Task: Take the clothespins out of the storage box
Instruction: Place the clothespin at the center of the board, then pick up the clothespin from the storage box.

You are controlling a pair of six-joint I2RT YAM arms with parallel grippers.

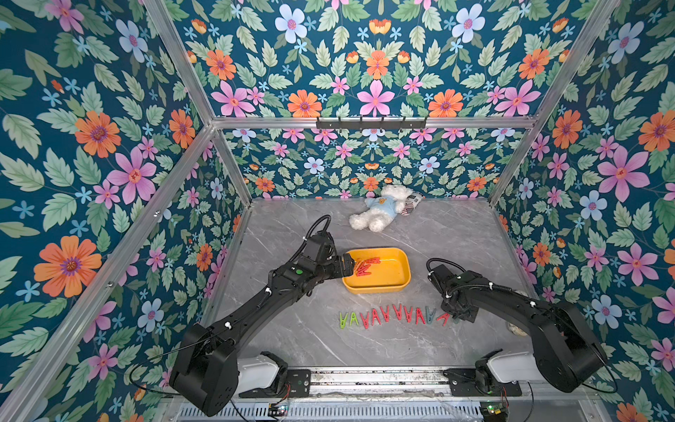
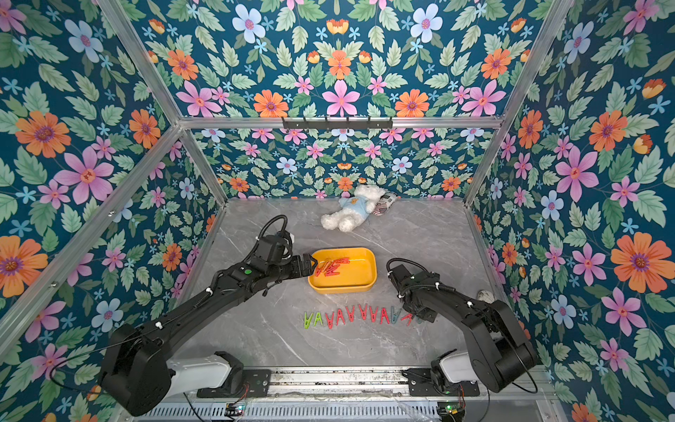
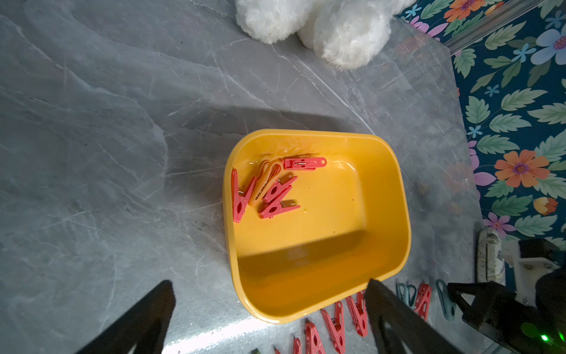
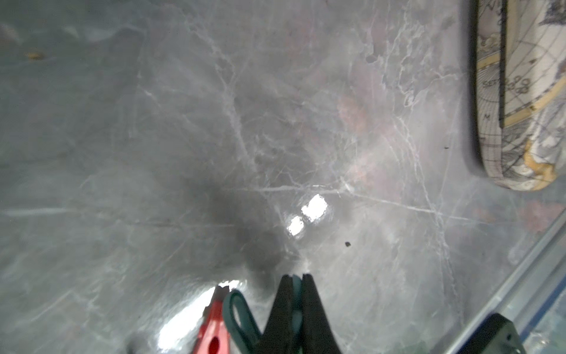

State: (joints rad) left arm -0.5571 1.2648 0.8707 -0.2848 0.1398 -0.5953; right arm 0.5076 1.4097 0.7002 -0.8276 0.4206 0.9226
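Clothespins, red and orange A-shaped plastic pegs [image 3: 269, 190], ahead of wide-apart jaws of left gripper [image 3: 269, 283], heaped against a wall of shallow yellow plastic storage box [image 3: 404, 214]. Pick an outer peg, pinch across its legs, lift clear of rim. Right gripper [image 4: 295, 277] clamped on grey-blue peg [image 4: 237, 309] ending the tabletop row [image 1: 387, 315]
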